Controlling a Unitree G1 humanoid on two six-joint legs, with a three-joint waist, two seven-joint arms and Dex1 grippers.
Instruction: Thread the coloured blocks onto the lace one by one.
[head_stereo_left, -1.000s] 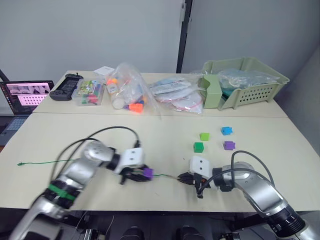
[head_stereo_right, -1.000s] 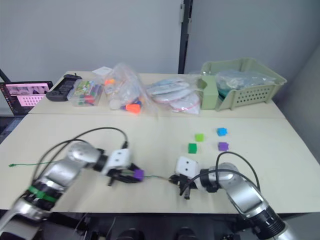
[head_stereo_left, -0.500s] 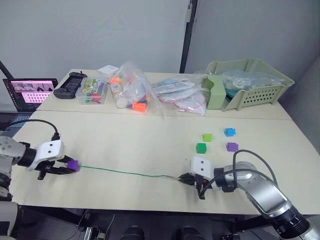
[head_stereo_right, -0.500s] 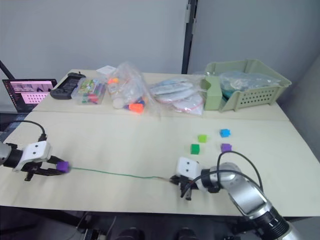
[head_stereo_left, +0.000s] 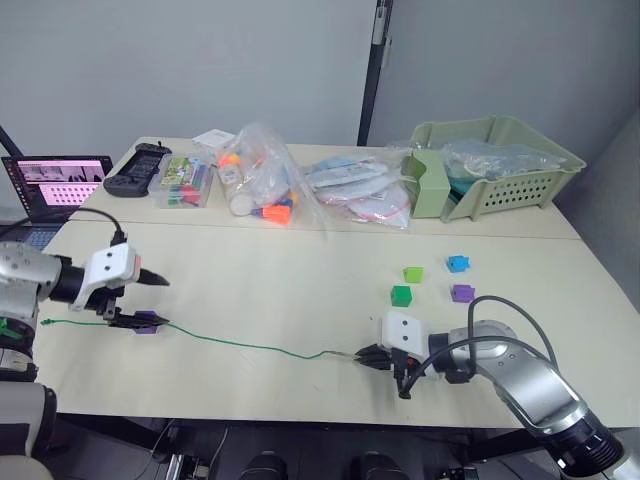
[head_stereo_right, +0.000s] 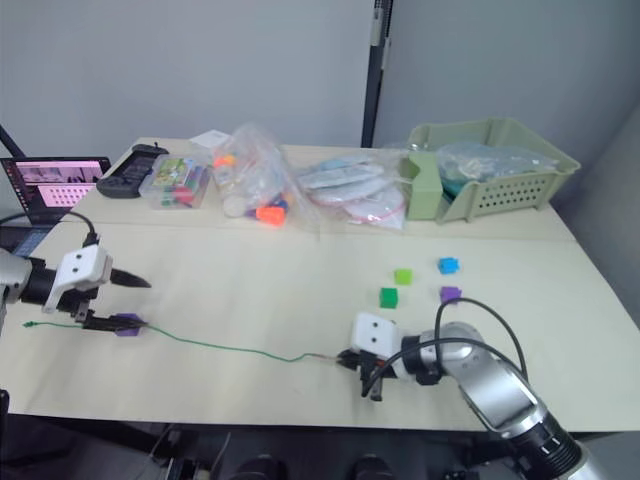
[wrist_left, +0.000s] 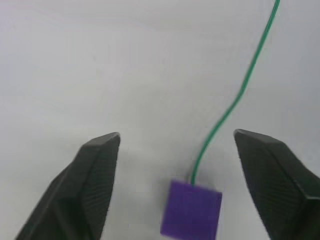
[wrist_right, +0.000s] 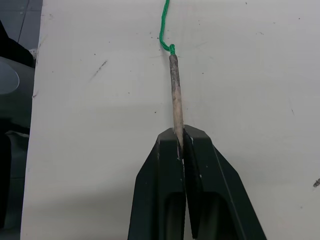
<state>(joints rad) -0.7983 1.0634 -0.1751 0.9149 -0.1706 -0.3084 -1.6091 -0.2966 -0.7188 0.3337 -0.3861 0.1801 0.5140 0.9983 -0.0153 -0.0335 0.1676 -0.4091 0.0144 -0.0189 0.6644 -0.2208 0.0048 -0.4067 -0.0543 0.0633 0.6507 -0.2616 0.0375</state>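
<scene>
Both silver metal arms are wearing white box-shaped wrist housings marked with small dark dots, ending in the left gripper (head_stereo_left: 146, 301) and right gripper (head_stereo_left: 361, 354), two tapered black fingers each, trailing looping black cables.

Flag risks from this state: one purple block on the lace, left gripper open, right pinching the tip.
1. The right gripper clamps only the last bit of the lace tip; it could slip out when the next block is pushed on.
2. The threaded purple block lies free between the open left gripper fingers, with the knotted lace end well behind it, so a tug would hardly pull it off.
3. Slack lace may snag during the next reach.
</scene>
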